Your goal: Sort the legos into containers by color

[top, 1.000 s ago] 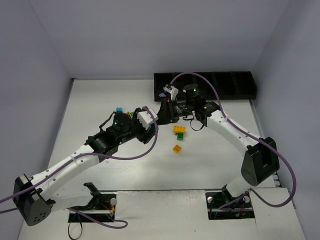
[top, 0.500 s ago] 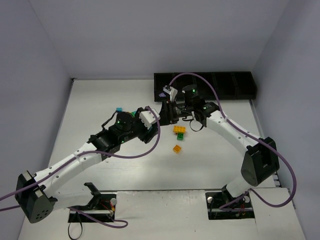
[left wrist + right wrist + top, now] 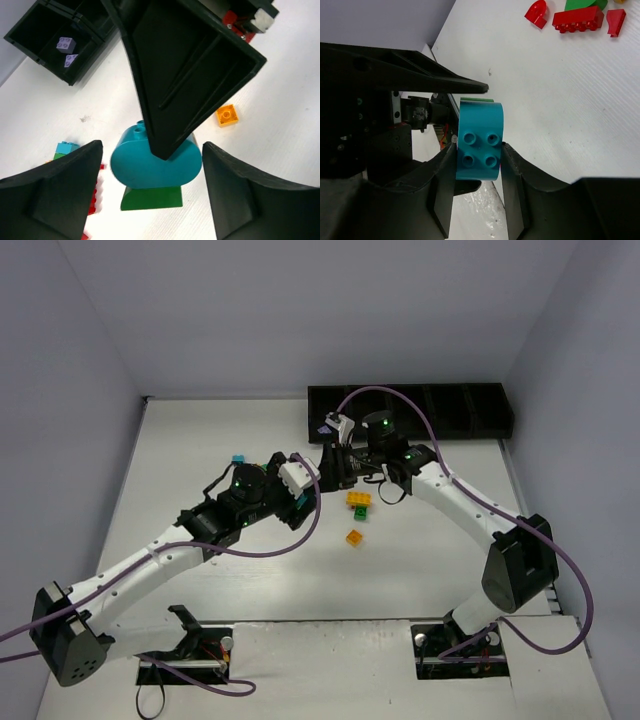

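Teal brick (image 3: 480,125), rounded in outline and with a green piece (image 3: 150,198) attached to one face, is found clamped between the right fingers (image 3: 442,195), which are closed narrowly on its flat sides. The left fingers (image 3: 55,190) are spread wide, one to either side of the same teal brick, with a gap seen at each side; nothing is gripped by them. An orange brick (image 3: 226,115) is noted on the desk (image 3: 280,100) just beyond the left fingers' right tip. Red bricks (image 3: 577,19) are seen on the desk well ahead of the right fingers. Two lilac bricks (image 3: 65,45) are recorded in one bin of the black tray (image 3: 35,30), far ahead and to the left of the left fingers.
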`<action>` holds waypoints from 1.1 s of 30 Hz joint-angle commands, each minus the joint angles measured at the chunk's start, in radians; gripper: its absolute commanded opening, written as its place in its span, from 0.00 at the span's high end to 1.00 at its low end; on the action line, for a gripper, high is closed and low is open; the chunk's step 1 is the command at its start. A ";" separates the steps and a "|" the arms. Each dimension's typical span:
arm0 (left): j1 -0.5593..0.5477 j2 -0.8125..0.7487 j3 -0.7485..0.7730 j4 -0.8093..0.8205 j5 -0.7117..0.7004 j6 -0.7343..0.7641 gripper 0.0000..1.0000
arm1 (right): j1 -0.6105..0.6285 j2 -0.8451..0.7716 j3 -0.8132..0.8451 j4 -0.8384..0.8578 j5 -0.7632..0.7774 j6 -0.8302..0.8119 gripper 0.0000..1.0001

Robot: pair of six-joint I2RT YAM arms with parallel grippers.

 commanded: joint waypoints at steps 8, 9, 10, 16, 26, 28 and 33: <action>0.004 -0.165 0.025 -0.011 -0.028 0.024 0.21 | -0.069 -0.027 0.062 0.015 0.002 -0.019 1.00; 0.004 -0.182 0.016 -0.019 -0.020 0.025 0.21 | -0.072 -0.028 0.067 0.015 -0.011 -0.021 1.00; 0.004 -0.186 0.014 -0.028 -0.017 0.024 0.21 | -0.075 -0.028 0.073 0.015 -0.017 -0.017 1.00; 0.004 -0.193 -0.001 -0.055 0.061 0.019 0.21 | -0.086 -0.036 0.077 0.013 -0.057 -0.014 1.00; 0.004 -0.082 0.033 -0.019 0.030 0.033 0.21 | -0.100 -0.059 0.076 0.013 -0.101 -0.010 1.00; 0.004 -0.062 0.037 0.000 0.003 0.034 0.21 | -0.098 -0.064 0.074 0.015 -0.101 -0.008 1.00; 0.004 -0.028 0.053 0.038 -0.026 0.021 0.21 | -0.098 -0.073 0.070 0.015 -0.101 -0.005 1.00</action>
